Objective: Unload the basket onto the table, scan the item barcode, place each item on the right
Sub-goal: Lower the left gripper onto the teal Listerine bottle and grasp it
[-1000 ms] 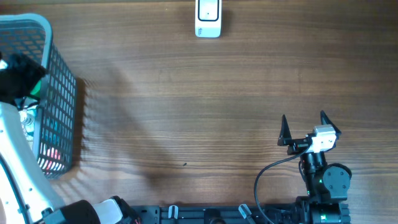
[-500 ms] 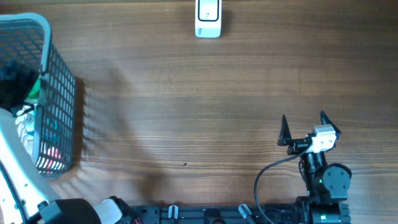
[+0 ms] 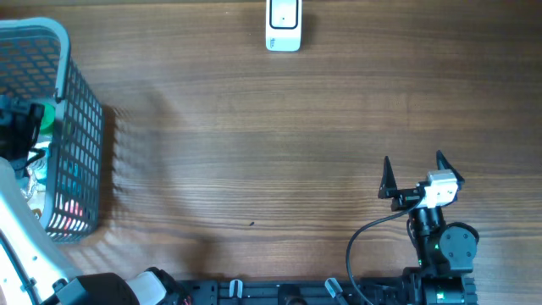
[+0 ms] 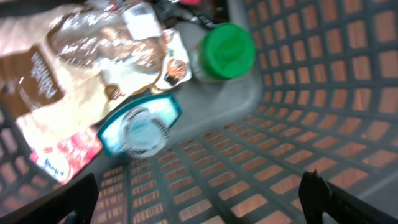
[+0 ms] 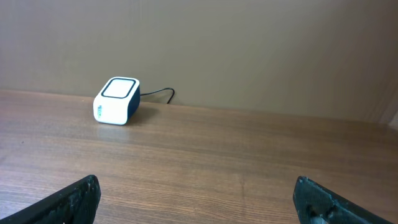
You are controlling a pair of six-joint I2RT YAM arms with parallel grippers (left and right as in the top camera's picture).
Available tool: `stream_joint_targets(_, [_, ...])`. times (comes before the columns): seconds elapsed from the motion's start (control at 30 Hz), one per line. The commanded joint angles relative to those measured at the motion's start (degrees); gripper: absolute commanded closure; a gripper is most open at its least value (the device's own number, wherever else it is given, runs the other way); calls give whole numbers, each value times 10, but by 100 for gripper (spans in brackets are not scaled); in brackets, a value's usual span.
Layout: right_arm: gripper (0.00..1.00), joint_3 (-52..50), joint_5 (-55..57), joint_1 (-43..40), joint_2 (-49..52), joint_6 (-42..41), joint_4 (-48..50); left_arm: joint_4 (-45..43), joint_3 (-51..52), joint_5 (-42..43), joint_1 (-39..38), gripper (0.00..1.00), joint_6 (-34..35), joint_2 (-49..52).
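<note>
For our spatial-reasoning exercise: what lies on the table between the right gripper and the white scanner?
Nothing: only bare wooden table separates the right gripper from the scanner, clearest in the right wrist view.

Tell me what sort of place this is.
Probably a mock shop checkout on a wooden table: a white barcode scanner at its far edge, and a grey shopping basket holding packaged groceries, such as a green-lidded jar.

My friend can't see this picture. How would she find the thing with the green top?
Find the grey mesh basket at the left edge of the table. Down inside, next to the crinkly bags and a teal-rimmed tub, is a small jar. Only it has a round, bright green lid.
</note>
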State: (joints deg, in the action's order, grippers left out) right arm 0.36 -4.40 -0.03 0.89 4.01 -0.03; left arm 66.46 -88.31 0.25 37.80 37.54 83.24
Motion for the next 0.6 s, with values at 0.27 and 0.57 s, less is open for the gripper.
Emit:
stream_joint_targets(0.27, [0,-1,5,1,-5,4,2,20,6,-54,4,0,71,-9])
stream_joint_targets(0.57, [0,-1,5,1,-5,4,2,17,7,-62,4,0,47,-3])
